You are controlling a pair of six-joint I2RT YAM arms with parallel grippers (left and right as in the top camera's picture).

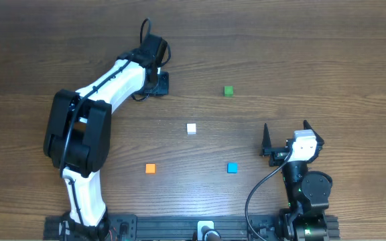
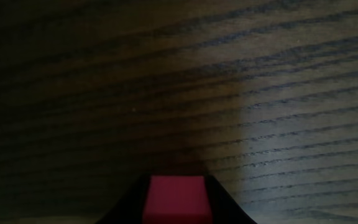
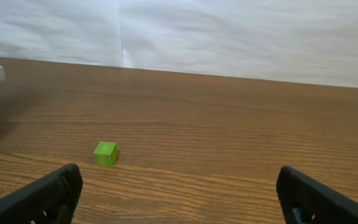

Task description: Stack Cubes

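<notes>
No stack is begun yet: the left gripper (image 1: 158, 82), low over the far side of the table (image 1: 327, 53), clasps a red cube (image 2: 177, 198), while the green cube (image 1: 228, 90), white cube (image 1: 191, 128), orange cube (image 1: 151, 169) and blue cube (image 1: 232, 167) lie singly, well apart, and the right gripper (image 1: 285, 137) rests with its jaws spread wide.

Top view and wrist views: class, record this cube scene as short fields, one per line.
surface: brown wooden table
loose cubes, all apart: small green cube, small white cube, small orange cube, small blue cube
left pincer: shut on small red cube, close to the table
right pincer: open, empty
stacks: none yet
</notes>
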